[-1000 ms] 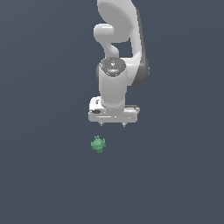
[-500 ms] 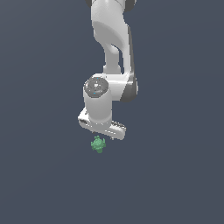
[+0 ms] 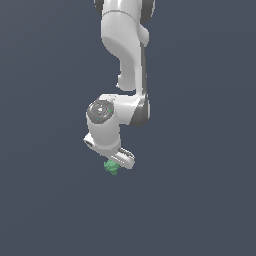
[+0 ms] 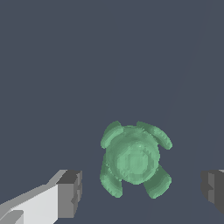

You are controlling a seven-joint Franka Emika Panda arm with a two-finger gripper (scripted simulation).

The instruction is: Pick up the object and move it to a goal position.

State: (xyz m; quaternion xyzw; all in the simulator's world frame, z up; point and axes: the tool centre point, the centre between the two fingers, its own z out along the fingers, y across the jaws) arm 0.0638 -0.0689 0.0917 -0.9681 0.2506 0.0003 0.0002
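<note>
The object (image 4: pixel 133 161) is a small green knobbly lump with a round middle and several stubby lobes, lying on the flat dark grey floor. In the wrist view it sits between my two fingertips (image 4: pixel 69 194), with clear gaps on both sides and nothing touching it. My gripper (image 4: pixel 142 190) is open and empty. In the exterior view the white arm reaches down and the gripper (image 3: pixel 114 164) is right over the object (image 3: pixel 111 168), hiding part of it.
The dark grey floor (image 3: pixel 200 200) spreads flat all around. No goal marker shows in either view.
The arm has swung down and toward the exterior view's left, turning its wrist, so the gripper now sits right over the object. The object has not moved.
</note>
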